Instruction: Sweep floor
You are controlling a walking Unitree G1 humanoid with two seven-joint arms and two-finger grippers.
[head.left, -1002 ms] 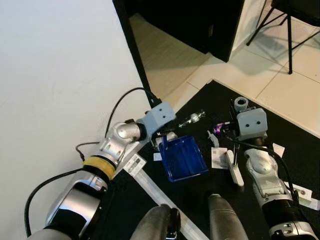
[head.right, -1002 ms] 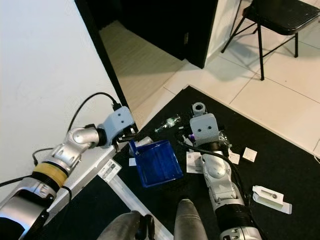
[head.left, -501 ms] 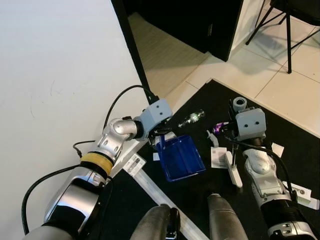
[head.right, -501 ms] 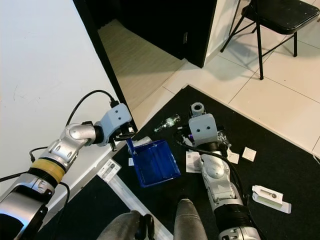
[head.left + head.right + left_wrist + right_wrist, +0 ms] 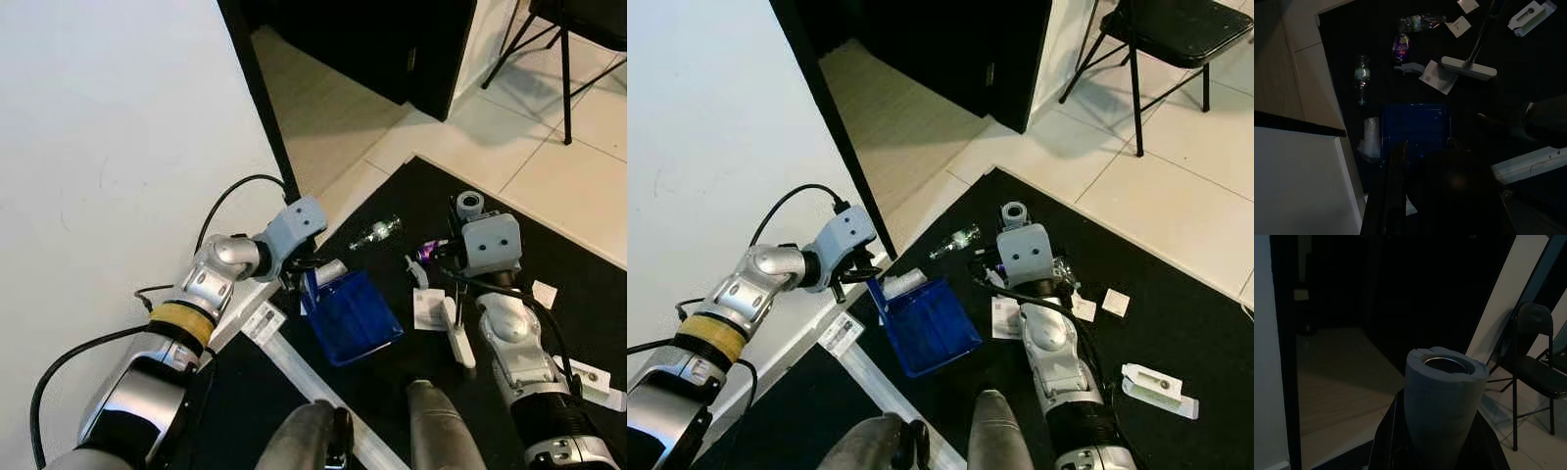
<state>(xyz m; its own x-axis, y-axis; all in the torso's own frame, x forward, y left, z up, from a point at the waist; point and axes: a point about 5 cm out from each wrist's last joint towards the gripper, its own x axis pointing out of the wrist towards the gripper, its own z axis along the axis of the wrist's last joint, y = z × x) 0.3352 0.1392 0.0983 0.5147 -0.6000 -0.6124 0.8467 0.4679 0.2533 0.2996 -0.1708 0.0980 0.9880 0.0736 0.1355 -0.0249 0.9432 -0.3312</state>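
Blue plastic dustpan (image 5: 349,315) lies on our black mat (image 5: 549,250), left gripper (image 5: 297,277) pinching its handle; scattered litter lies at its two o'clock, our right gripper (image 5: 1004,247) clamping the grey-capped broom handle (image 5: 1442,399).

The dustpan (image 5: 350,315) lies on the mat (image 5: 578,294), bottle (image 5: 375,231) behind it, broom head (image 5: 458,331) to its right.
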